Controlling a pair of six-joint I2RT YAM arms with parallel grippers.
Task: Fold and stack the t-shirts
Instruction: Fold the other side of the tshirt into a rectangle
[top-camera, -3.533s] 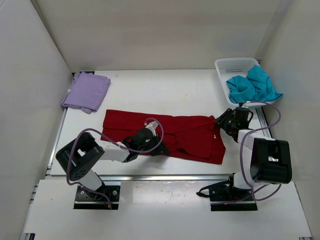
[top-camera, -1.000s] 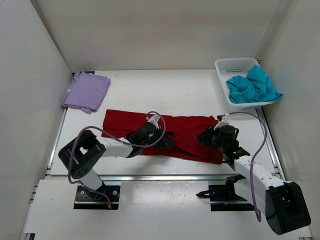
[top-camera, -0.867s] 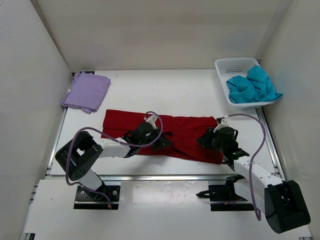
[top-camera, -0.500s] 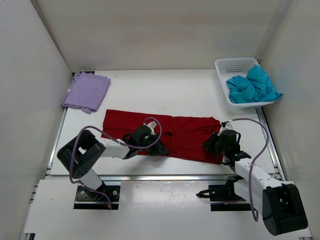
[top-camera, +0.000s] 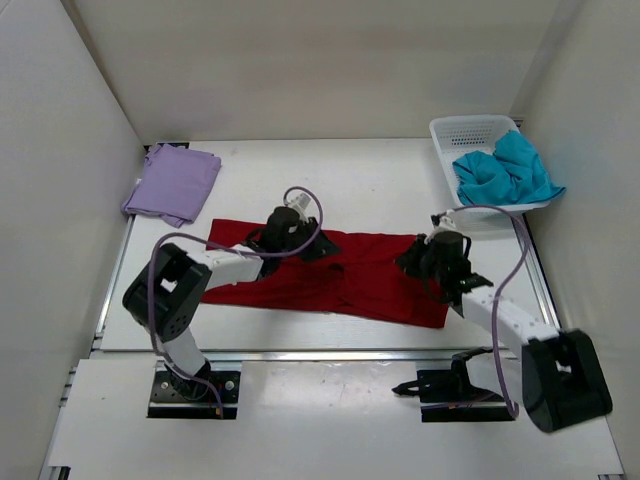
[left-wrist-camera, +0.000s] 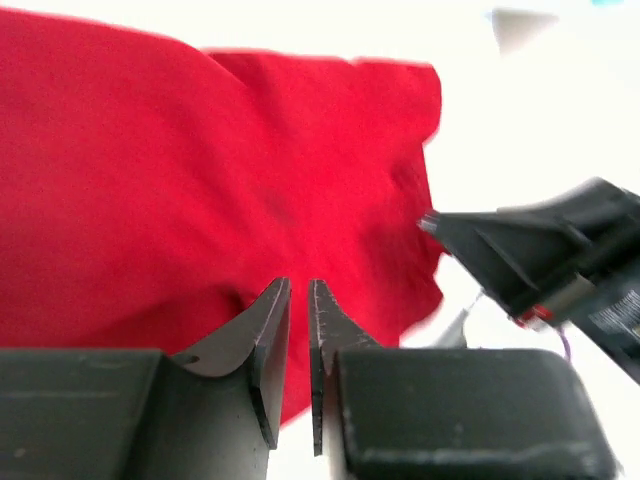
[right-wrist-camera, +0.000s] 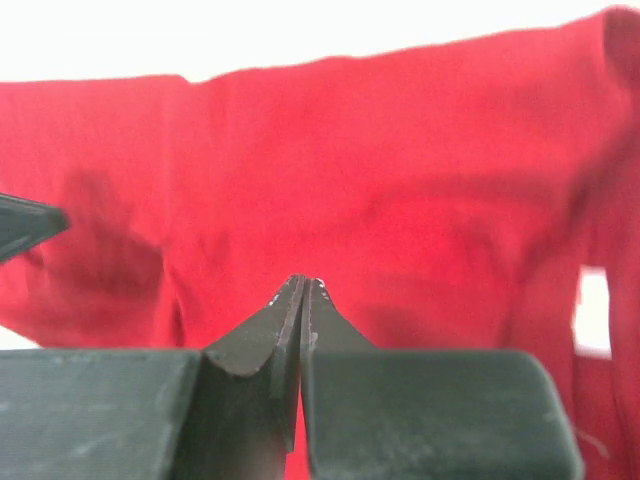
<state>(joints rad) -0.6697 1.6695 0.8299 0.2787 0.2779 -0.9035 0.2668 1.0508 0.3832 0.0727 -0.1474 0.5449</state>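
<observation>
Over red t-shirt (top-camera: 365, 285), right claw (right-wrist-camera: 303, 286) closed

The left arm (top-camera: 228, 265) and the right arm (top-camera: 505, 315) are built alike, with smooth white links between chunky black joint housings. Each stands on a black base plate (top-camera: 188, 385). A lilac cable (top-camera: 303, 191) loops loosely along each arm. The left gripper (left-wrist-camera: 298, 287) and the right gripper (right-wrist-camera: 305, 284) have blocky black bodies. Their dark grey fingers (left-wrist-camera: 265, 340) taper to thin tips, with fine pale notches along the inner edges.
</observation>
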